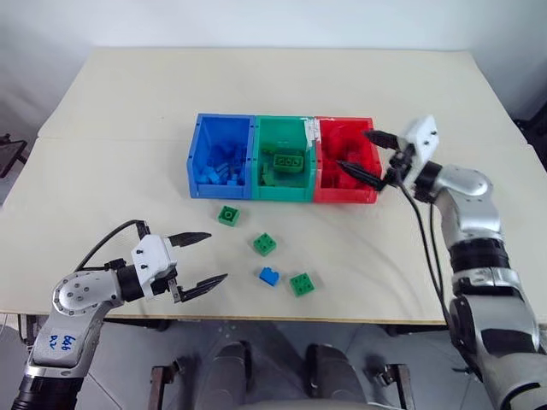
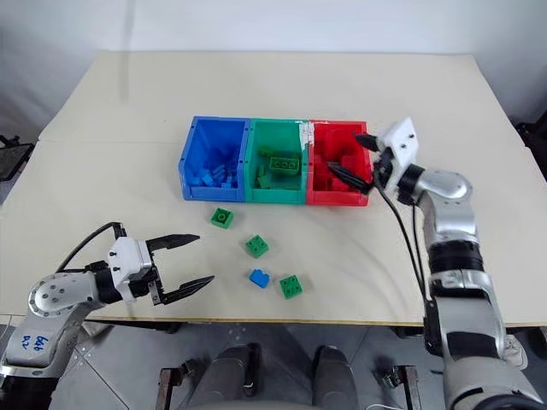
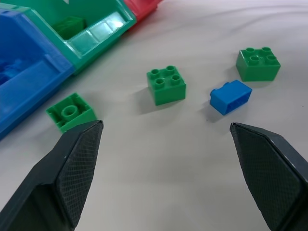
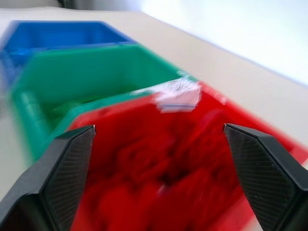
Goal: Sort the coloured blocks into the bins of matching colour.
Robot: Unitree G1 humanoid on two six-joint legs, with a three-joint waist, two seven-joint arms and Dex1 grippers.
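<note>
Far left, low over the table's (image 1: 102,111) near edge: left gripper (image 1: 199,260), fingers spread wide, nothing between them, aimed at the loose blocks. Just ahead, four bricks scattered on bare tabletop in front of the bins: a green block (image 1: 228,215) nearest the blue bin, studs down by the wrist view; a second green block (image 1: 265,244) a little nearer the edge; then the blue block (image 1: 269,276) and, just beside it, a third green block (image 1: 301,284), closest to the near edge. Behind them, the row of tubs: blue bin (image 1: 198,154) with blue bricks inside, green bin (image 1: 261,141) in the middle holding green pieces, red bin (image 1: 369,128) with red ones heaped in it. Over the red bin's right side: right gripper (image 1: 366,155), fingers released and wide apart, empty, pointing in over the red pile.
</note>
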